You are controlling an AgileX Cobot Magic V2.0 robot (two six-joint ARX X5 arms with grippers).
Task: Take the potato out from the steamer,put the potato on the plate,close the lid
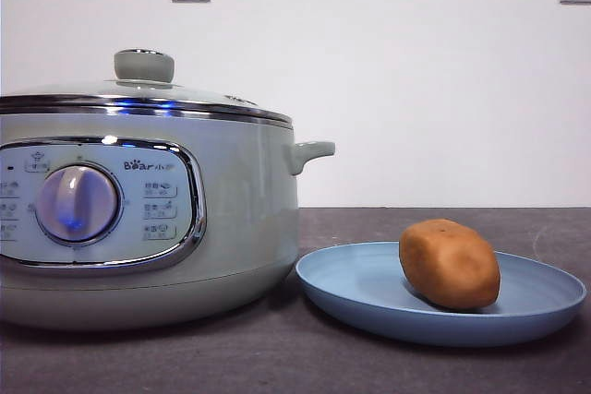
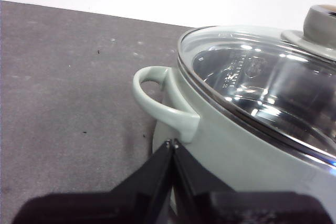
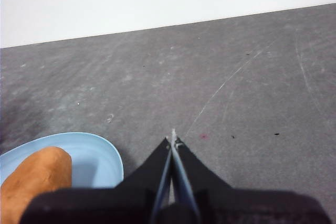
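Finishing up: potato [image 1: 450, 264] lies on plate [image 1: 369, 306], lid [image 1: 148, 97] sits on steamer [image 1: 240, 219]. Left gripper [image 2: 171, 144] & right gripper [image 3: 172, 140] both pressed together, empty. Just retract w/o bumping the steamer.

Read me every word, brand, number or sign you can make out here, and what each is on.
"Bear", with small unreadable characters after it: control panel of the steamer.
Button labels around the dial: too small to read.
"20" on a scale inside the pot, seen through the lid; other marks blurred.
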